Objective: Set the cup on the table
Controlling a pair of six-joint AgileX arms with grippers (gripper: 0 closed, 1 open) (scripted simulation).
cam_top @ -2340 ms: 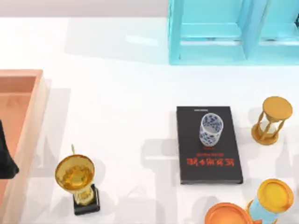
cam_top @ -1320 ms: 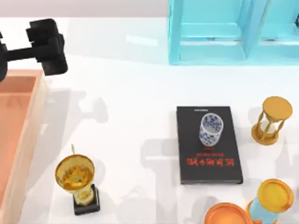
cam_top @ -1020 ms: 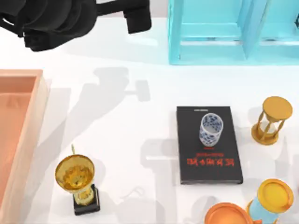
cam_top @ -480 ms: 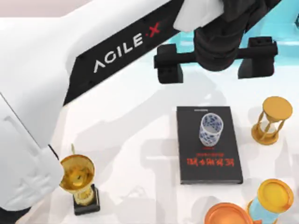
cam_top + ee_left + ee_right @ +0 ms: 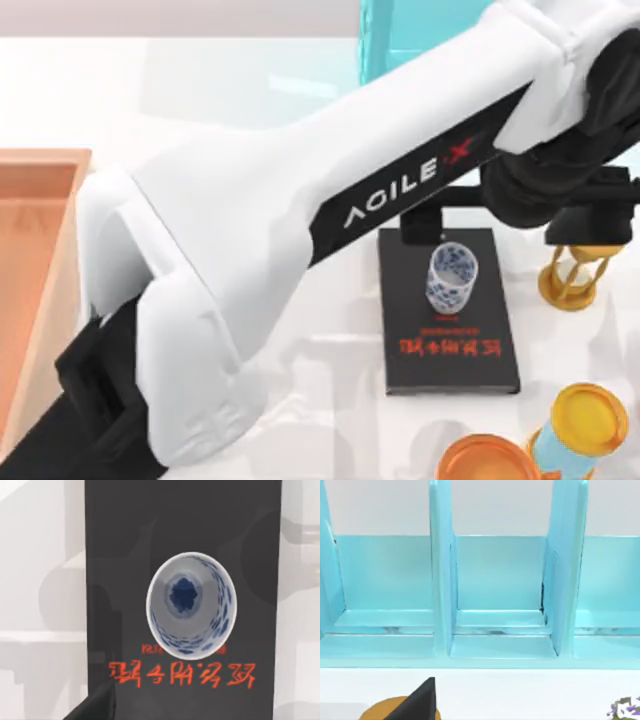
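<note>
The white cup (image 5: 452, 277) with the blue pattern stands upright on the black book (image 5: 450, 350), which lies on the white table (image 5: 250, 80). My left arm reaches across from the lower left. Its gripper (image 5: 510, 228) hangs open just beyond the book's far edge, a little past the cup, with one finger (image 5: 420, 226) left of the cup and the other near the hourglass. The left wrist view looks straight down into the cup (image 5: 188, 605) on the book (image 5: 125, 555). In the right wrist view a dark fingertip (image 5: 420, 700) of my right gripper shows.
A gold hourglass (image 5: 575, 280) stands right of the book. A yellow-topped blue cylinder (image 5: 585, 425) and an orange disc (image 5: 485, 460) sit at the front right. The blue shelf (image 5: 400, 40) is at the back, and the wooden tray (image 5: 40, 230) lies at the left edge.
My left arm has swung in from the far left across the table, and its open gripper has come down toward the book's far end. The cup and the book have not moved.
</note>
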